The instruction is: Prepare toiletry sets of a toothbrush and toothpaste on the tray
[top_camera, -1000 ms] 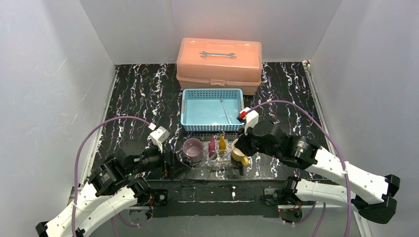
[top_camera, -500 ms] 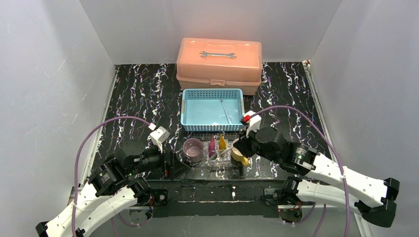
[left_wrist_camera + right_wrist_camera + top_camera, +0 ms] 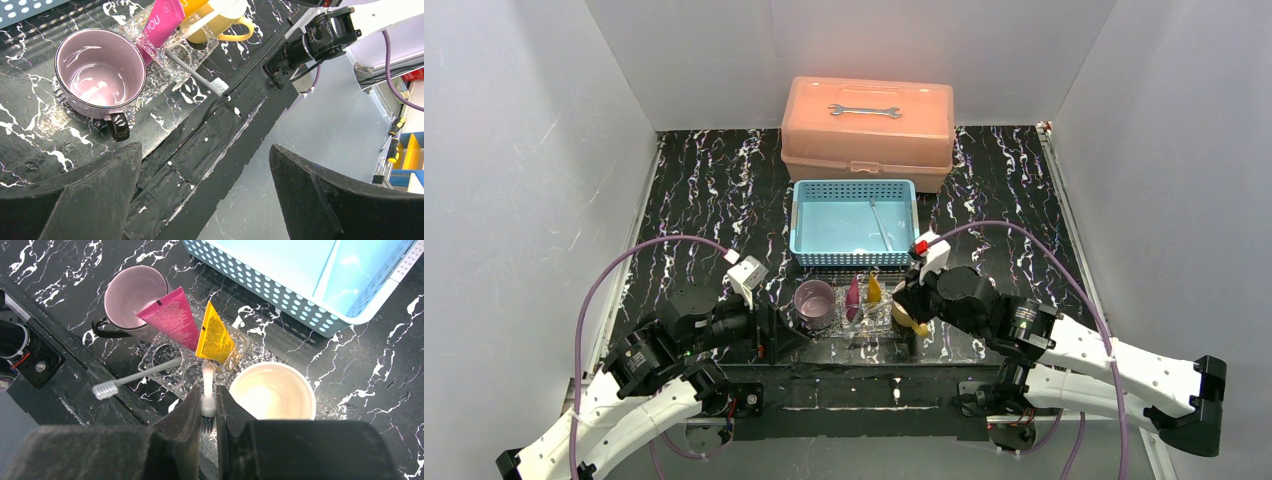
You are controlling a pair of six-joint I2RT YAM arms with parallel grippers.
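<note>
The clear glittery tray (image 3: 170,356) lies by the table's near edge, between a purple mug (image 3: 135,297) and a yellow mug (image 3: 272,395). On it lean a magenta toothpaste tube (image 3: 170,320) and a yellow toothpaste tube (image 3: 215,335). A grey toothbrush (image 3: 135,377) lies across the tray, its bristles past the near rim. My right gripper (image 3: 208,407) is shut on the head of a white toothbrush (image 3: 207,385), whose handle points toward the yellow tube. My left gripper (image 3: 205,195) hangs open and empty near the table's front edge, just short of the purple mug (image 3: 100,75).
A light-blue mesh basket (image 3: 854,222) with a thin grey stick inside stands just behind the tray (image 3: 864,318). Behind it is a salmon-pink toolbox (image 3: 867,120) with a wrench (image 3: 864,110) on its lid. White walls close in the left, right and back.
My right arm has shifted slightly left and lower over the tray beside the yellow mug, still gripping the white toothbrush. The left arm has not moved.
</note>
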